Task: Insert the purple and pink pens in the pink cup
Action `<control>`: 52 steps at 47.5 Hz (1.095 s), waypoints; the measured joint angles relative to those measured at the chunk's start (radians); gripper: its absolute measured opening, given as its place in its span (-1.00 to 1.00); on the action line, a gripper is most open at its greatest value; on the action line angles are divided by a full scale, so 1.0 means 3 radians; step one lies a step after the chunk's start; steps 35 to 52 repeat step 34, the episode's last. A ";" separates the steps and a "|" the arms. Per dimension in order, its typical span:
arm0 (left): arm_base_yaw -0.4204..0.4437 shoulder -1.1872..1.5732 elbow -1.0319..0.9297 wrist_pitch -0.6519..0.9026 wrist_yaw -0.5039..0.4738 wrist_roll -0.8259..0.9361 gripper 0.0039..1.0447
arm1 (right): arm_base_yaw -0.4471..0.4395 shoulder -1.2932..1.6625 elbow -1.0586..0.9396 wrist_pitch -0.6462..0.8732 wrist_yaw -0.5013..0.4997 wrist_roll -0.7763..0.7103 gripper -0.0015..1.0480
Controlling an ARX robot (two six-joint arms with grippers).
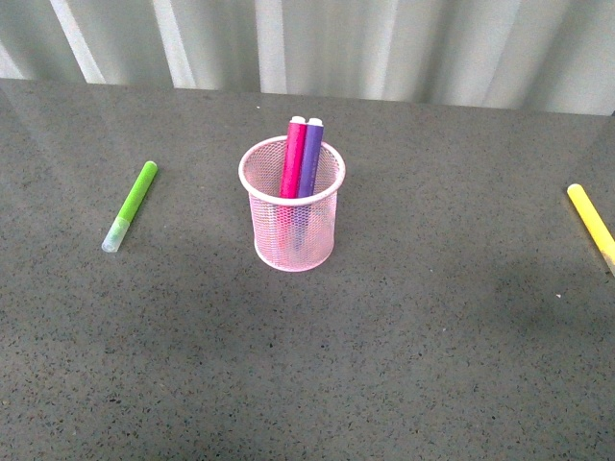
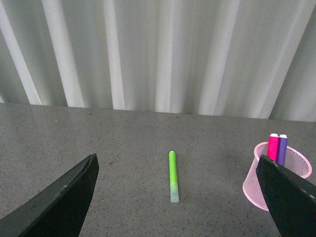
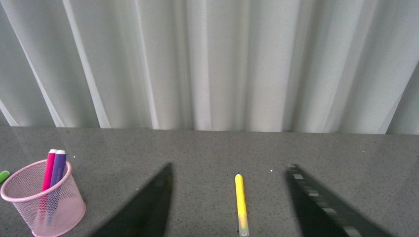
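The pink cup (image 1: 293, 216) stands upright in the middle of the grey table. The pink pen (image 1: 293, 158) and the purple pen (image 1: 309, 158) stand inside it side by side, leaning on the far rim, tops sticking out. The cup also shows in the left wrist view (image 2: 254, 182) and the right wrist view (image 3: 49, 207), with both pens in it. Neither arm shows in the front view. My left gripper (image 2: 177, 197) is open and empty, back from the cup. My right gripper (image 3: 237, 207) is open and empty.
A lime-green marker (image 1: 130, 206) lies on the table left of the cup, also in the left wrist view (image 2: 173, 176). A yellow marker (image 1: 591, 223) lies at the right edge, also in the right wrist view (image 3: 241, 203). A pale curtain (image 1: 307, 43) hangs behind the table.
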 joint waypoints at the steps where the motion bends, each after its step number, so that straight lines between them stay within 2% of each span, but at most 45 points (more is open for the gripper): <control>1: 0.0000 0.0000 0.0000 0.0000 0.0000 0.0000 0.87 | 0.0000 0.0000 0.0000 0.0000 0.0000 0.0000 0.74; 2: 0.0000 0.0000 0.0000 0.0000 0.0000 0.0000 0.87 | 0.0000 0.0000 0.0000 0.0000 0.0000 0.0000 0.84; 4: 0.0000 0.0000 0.0000 0.0000 0.0000 0.0000 0.87 | 0.0000 0.0000 0.0000 0.0000 -0.0001 0.0004 0.89; 6: 0.0000 0.0000 0.0000 0.0000 0.0000 0.0000 0.87 | 0.0000 0.0000 0.0000 0.0000 0.0000 0.0003 0.85; 52: 0.0000 0.0000 0.0000 0.0000 0.0000 0.0000 0.87 | 0.0000 0.0000 0.0000 0.0000 -0.0001 0.0003 0.86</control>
